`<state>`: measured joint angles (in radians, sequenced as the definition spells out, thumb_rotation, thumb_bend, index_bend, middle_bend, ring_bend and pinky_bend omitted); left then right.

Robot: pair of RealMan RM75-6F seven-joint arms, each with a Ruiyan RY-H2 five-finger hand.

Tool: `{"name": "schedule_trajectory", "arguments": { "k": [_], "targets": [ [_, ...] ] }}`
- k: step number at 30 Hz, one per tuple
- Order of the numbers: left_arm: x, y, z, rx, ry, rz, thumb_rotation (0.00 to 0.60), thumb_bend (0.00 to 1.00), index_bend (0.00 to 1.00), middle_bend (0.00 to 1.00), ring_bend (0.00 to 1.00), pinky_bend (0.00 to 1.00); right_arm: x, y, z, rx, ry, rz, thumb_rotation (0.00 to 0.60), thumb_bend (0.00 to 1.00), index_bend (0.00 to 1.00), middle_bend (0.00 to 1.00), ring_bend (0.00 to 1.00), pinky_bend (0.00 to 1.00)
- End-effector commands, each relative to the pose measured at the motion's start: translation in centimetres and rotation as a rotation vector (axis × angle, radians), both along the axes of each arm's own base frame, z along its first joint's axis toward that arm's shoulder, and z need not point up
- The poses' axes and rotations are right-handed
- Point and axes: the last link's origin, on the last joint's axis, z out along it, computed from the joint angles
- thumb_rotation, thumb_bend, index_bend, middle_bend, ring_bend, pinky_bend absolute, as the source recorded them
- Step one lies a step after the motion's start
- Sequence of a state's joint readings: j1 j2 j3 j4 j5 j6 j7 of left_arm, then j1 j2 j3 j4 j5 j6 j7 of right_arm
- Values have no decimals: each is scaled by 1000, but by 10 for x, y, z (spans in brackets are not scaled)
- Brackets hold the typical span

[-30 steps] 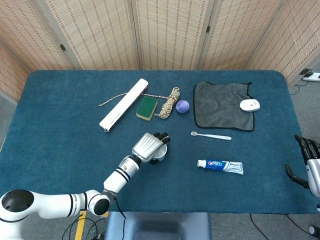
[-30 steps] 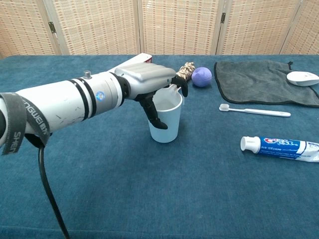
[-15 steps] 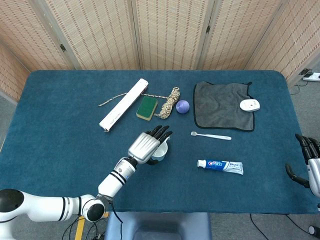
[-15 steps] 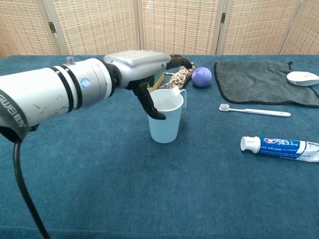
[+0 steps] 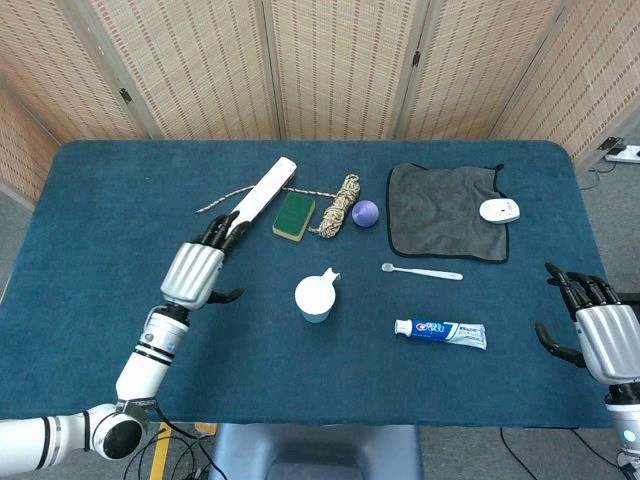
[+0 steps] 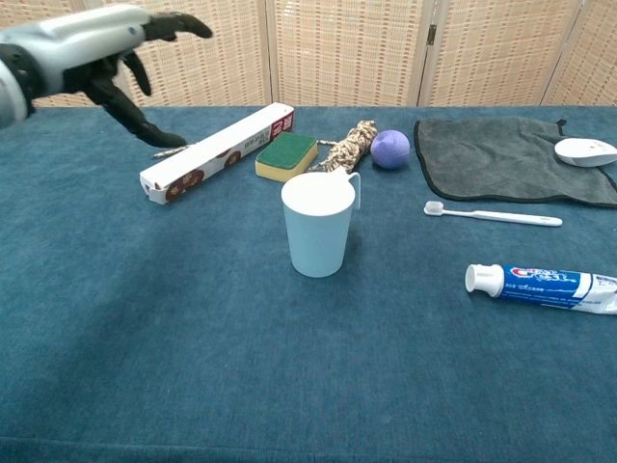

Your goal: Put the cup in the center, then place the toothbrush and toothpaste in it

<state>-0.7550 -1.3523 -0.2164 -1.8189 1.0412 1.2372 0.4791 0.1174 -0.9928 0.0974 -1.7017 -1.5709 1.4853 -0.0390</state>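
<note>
A white cup stands upright near the middle of the blue table, with nothing in it. To its right lies the white toothbrush. The toothpaste tube lies closer to the front edge, its cap pointing left. My left hand hovers well to the left of the cup, fingers spread and holding nothing. Over the table's front right edge, my right hand is open and empty, right of the toothpaste.
At the back lie a long white box, a green sponge, a coil of rope and a purple ball. A grey cloth with a white mouse on it lies at the back right.
My left hand let go of the cup and drew back to the left and up. My right hand has come further into view at the right edge. The cup stays standing.
</note>
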Motion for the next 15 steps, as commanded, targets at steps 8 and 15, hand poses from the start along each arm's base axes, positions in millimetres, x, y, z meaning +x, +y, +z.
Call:
{"name": "schedule_trajectory", "arguments": {
  "k": [8, 15],
  "targets": [
    [-86, -20, 50, 135, 54, 133, 600, 215, 134, 33, 49, 371, 22, -32, -18, 98, 24, 61, 600, 299, 121, 386, 327, 351],
    [-130, -41, 67, 165, 84, 213, 600, 215, 145, 43, 54, 371, 39, -63, -38, 181, 60, 84, 600, 299, 208, 611, 691, 781]
  ]
}}
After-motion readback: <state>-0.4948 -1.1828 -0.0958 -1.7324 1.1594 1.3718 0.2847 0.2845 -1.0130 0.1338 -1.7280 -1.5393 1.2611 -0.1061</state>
